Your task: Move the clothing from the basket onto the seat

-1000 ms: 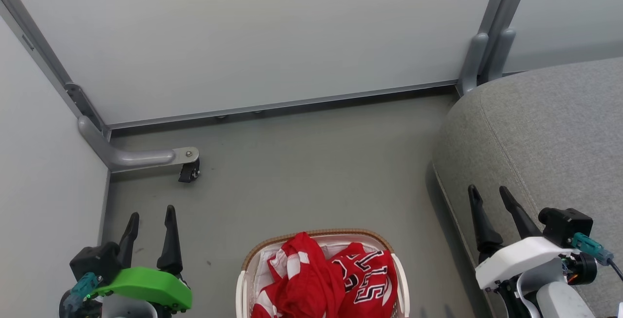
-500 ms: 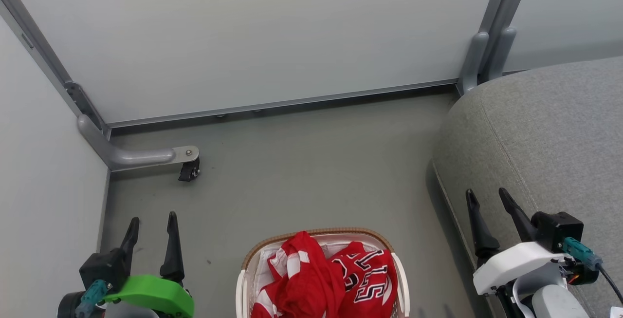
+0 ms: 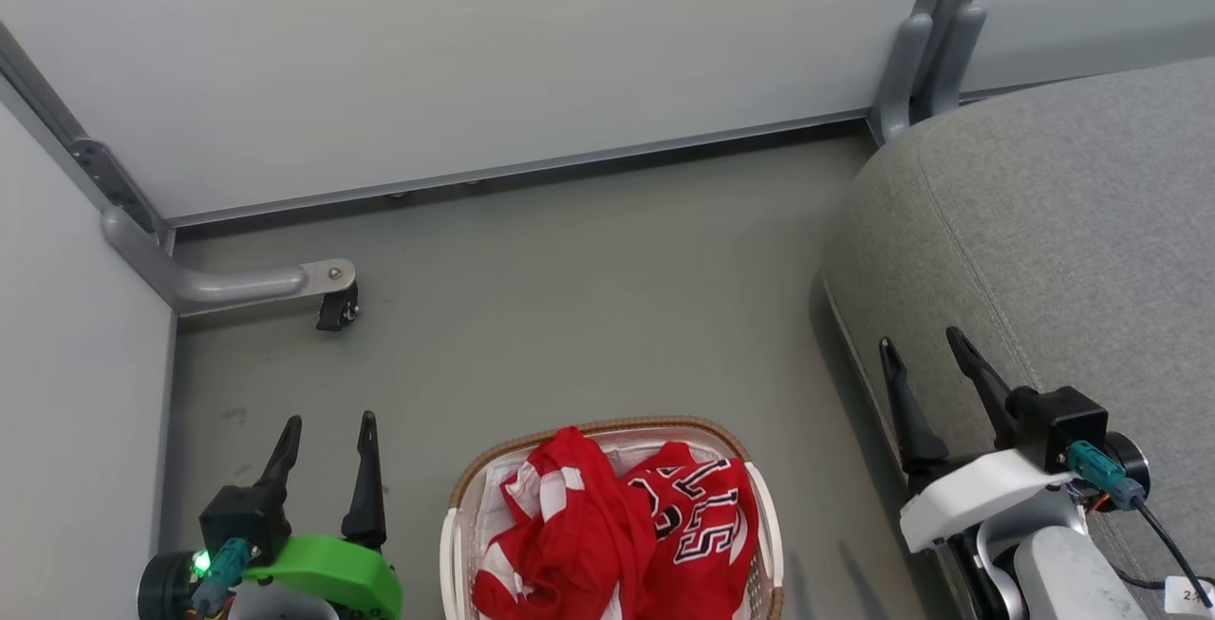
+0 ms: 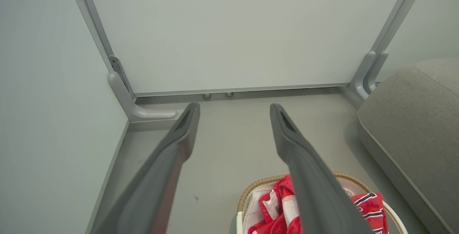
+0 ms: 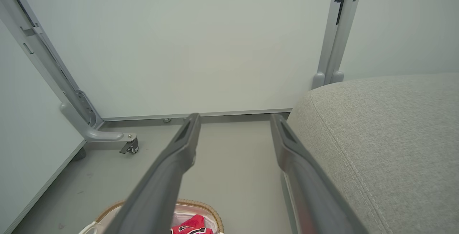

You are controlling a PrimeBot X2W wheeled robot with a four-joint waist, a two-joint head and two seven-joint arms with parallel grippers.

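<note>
The red clothing (image 3: 588, 544), a lettered jersey (image 3: 707, 525) and a white-striped piece (image 3: 546, 506), lies heaped in the basket (image 3: 769, 535) at bottom centre. The grey seat (image 3: 1073, 221) stands at right. The left gripper (image 3: 329, 419), lower left, and the right gripper (image 3: 919, 337), lower right at the seat's edge, hang spread and empty. A castered partition foot (image 3: 332, 311) sits at centre left.

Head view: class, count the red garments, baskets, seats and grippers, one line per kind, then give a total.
Red garments: 2 (jersey, striped piece)
Basket: 1
Seat: 1
Grippers: 2 (left gripper, right gripper)
Total: 6
</note>
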